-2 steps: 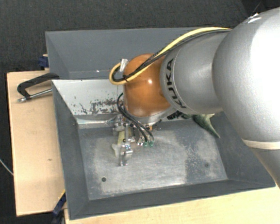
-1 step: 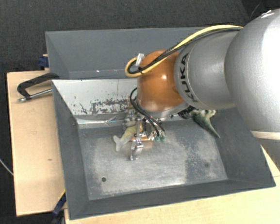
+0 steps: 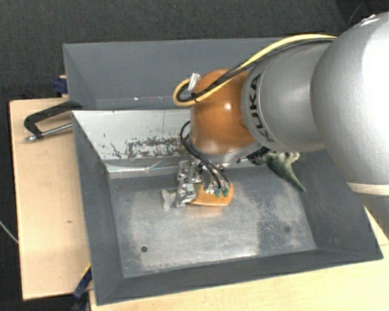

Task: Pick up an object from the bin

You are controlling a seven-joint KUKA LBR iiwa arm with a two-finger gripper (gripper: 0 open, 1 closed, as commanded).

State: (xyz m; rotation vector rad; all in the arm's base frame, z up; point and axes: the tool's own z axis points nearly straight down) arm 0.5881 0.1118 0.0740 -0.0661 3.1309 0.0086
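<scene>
My gripper (image 3: 182, 188) is low over the bin floor, near the middle of the back part, and its metal tip nearly touches the floor. A small flat orange thing (image 3: 218, 197) lies right beside it on the right, partly under the gripper's body. Whether the gripper touches or holds it is hidden. A dark green pointed thing (image 3: 286, 168) lies further right, half covered by the arm.
The arm and its orange cover reach in from the right and hide the back right of the bin. A tiny dark spot (image 3: 144, 249) sits on the floor at the front left. The sloped bin walls stand close behind the gripper.
</scene>
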